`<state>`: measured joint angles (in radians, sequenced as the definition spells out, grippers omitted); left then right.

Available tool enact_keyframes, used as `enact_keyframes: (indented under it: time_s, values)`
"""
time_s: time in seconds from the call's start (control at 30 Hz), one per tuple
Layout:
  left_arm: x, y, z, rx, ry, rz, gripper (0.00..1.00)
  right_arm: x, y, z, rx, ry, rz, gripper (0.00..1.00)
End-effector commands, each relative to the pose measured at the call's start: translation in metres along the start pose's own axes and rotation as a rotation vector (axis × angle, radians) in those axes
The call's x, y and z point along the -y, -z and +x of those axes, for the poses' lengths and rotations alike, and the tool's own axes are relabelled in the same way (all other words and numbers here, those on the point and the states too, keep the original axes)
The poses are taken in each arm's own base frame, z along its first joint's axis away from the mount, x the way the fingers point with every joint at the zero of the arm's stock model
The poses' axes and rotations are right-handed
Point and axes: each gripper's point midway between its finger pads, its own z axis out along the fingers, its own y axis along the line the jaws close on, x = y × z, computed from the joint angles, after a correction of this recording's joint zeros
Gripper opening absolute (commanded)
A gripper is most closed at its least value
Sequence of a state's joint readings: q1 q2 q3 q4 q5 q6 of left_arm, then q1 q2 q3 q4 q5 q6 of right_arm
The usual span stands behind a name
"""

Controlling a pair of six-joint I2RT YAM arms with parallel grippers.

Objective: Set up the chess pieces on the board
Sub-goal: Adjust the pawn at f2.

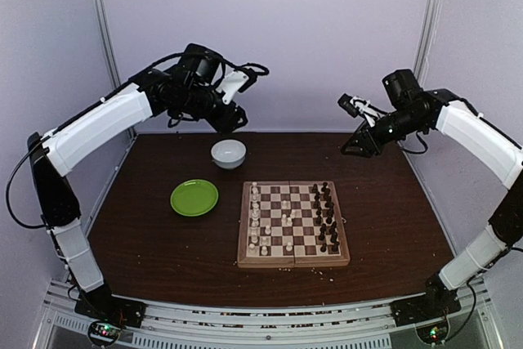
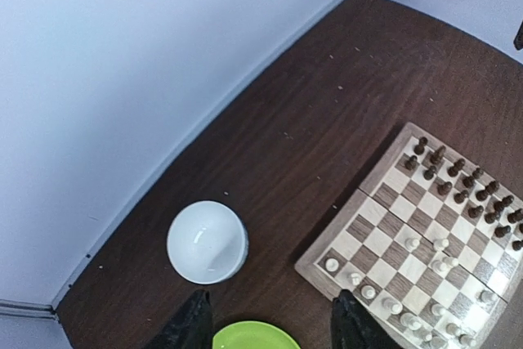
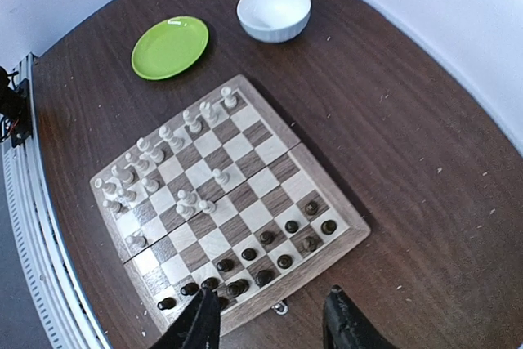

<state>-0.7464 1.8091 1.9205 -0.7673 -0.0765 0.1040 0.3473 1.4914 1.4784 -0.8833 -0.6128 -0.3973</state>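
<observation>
So, one board (image 1: 292,225) sits on the worktop (image 1: 392,226) with cream pieces (image 1: 257,217) mostly down its left and dark pieces (image 1: 327,214) down its right, near one green plate (image 1: 194,198) and one white bowl (image 1: 228,153), while the left hand (image 2: 274,326) and right hand (image 3: 270,324) hang fingers-apart, empty.

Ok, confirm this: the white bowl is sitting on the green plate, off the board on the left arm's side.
One point is wrong: the white bowl is not on the green plate. It stands on the table apart from the plate, farther from the arms, as the top external view shows. Both are off the board on the left arm's side.
</observation>
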Motion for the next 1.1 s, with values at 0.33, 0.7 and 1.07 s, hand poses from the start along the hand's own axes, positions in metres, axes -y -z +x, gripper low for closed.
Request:
enact_keyframes:
  time_s: [0.33, 0.7, 1.07]
  values:
    - [-0.122, 0.112, 0.008, 0.334, 0.227, -0.467, 0.81, -0.032, 0.030, -0.113, 0.190, 0.086, -0.025, 0.99]
    - [-0.125, 0.154, 0.016, 0.444, 0.224, -0.549, 0.91, -0.121, -0.089, -0.031, -0.161, 0.420, -0.169, 0.47]
    - [-0.127, 0.162, 0.017, 0.453, 0.230, -0.563, 0.88, -0.151, -0.195, 0.053, -0.433, 0.290, -0.288, 0.09]
